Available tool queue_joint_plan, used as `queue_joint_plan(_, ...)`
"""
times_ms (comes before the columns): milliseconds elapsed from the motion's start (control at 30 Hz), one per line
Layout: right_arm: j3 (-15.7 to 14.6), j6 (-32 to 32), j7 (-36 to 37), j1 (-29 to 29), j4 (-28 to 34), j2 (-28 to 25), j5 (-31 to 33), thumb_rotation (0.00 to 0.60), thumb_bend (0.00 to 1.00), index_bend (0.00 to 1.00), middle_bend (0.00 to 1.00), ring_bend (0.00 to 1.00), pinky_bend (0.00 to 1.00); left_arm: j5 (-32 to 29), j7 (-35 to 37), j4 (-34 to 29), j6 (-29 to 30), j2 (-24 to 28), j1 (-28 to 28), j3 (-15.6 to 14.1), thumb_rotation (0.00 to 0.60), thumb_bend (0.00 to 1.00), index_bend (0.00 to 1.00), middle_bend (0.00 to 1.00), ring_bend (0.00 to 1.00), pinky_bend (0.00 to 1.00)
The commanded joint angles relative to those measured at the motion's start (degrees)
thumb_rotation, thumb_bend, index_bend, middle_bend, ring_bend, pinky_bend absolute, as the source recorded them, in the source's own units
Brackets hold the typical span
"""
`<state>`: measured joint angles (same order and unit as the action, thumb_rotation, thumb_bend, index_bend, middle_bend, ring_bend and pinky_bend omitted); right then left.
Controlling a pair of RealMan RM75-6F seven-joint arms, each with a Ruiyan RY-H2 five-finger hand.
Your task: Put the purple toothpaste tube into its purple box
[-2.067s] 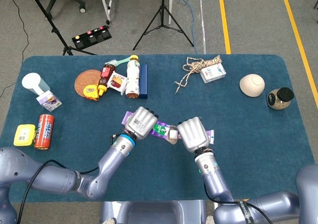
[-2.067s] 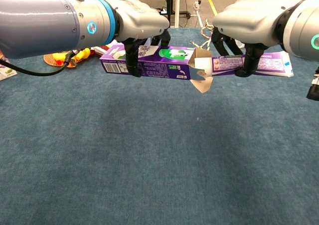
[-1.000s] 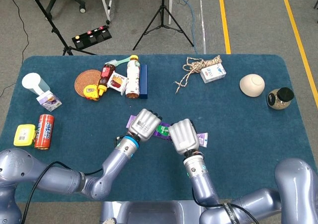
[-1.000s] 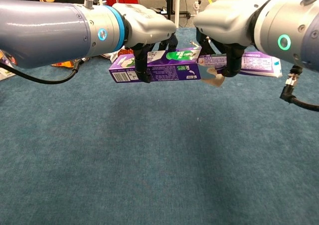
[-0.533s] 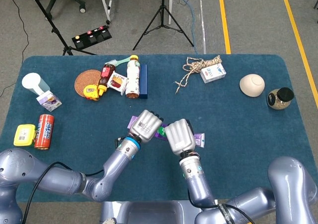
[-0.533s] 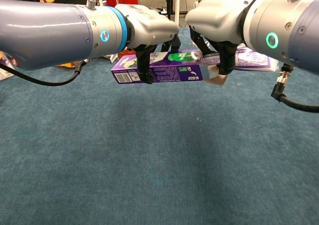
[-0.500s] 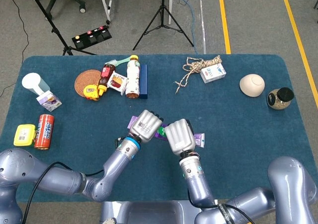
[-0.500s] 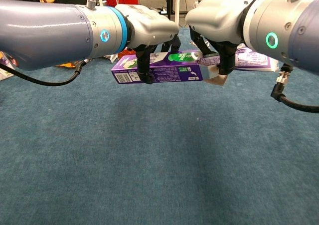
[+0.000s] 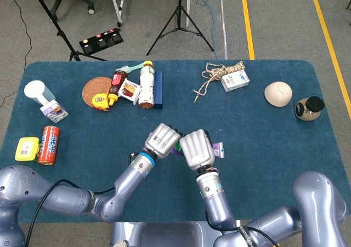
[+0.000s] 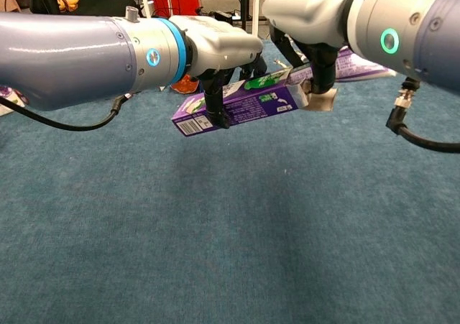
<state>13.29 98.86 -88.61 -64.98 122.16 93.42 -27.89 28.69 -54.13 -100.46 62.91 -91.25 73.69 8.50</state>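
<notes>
My left hand grips the purple box above the table, its open flapped end facing right and tilted up. My right hand holds the purple toothpaste tube, whose front part sits inside the box's open end. In the head view the two hands almost touch and hide most of both; only the tube's tail shows to the right.
On the blue table, back left, lie bottles, a woven coaster and a navy box. A rope and small carton lie back centre; a bowl and jar stand at right. A can and cup are at left.
My right hand has moved left toward my left hand, sliding the tube further into the box. The box now tilts, its right end raised, and my right hand sits higher.
</notes>
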Motion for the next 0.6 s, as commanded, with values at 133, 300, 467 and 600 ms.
queue_joint_plan(133, 0.02, 1.59, -0.25, -0.38, -0.01, 0.38, -1.52, 0.600, 0.51, 0.30, 0.50, 0.64, 0.80, 1.24, 2.88, 0.57, -0.93, -0.38, -1.23, 0.42, 0.600, 0.24, 0.51, 0.43, 0.43, 0.71)
queue_joint_plan(300, -0.14, 3.47, -0.75, -0.36, 1.10, -0.47, -3.64, 0.600, 0.46, 0.21, 0.39, 0.58, 0.78, 2.37, 4.13, 1.32, -1.01, -0.12, -1.84, 0.60, 0.600, 0.24, 0.51, 0.44, 0.43, 0.71)
queue_joint_plan(467, 0.33, 4.72, -0.59, 0.24, 3.63, -2.62, -4.64, 0.600, 0.41, 0.15, 0.25, 0.40, 0.62, 3.85, 4.83, 1.81, -1.13, 0.11, -2.26, 0.54, 0.600, 0.24, 0.51, 0.44, 0.43, 0.71)
queue_joint_plan(600, 1.10, 5.32, -0.11, 1.00, 6.10, -4.92, -4.48, 0.600, 0.39, 0.12, 0.19, 0.29, 0.50, 4.47, 4.91, 2.18, -1.17, 0.07, -2.44, 0.43, 0.600, 0.24, 0.51, 0.44, 0.43, 0.71)
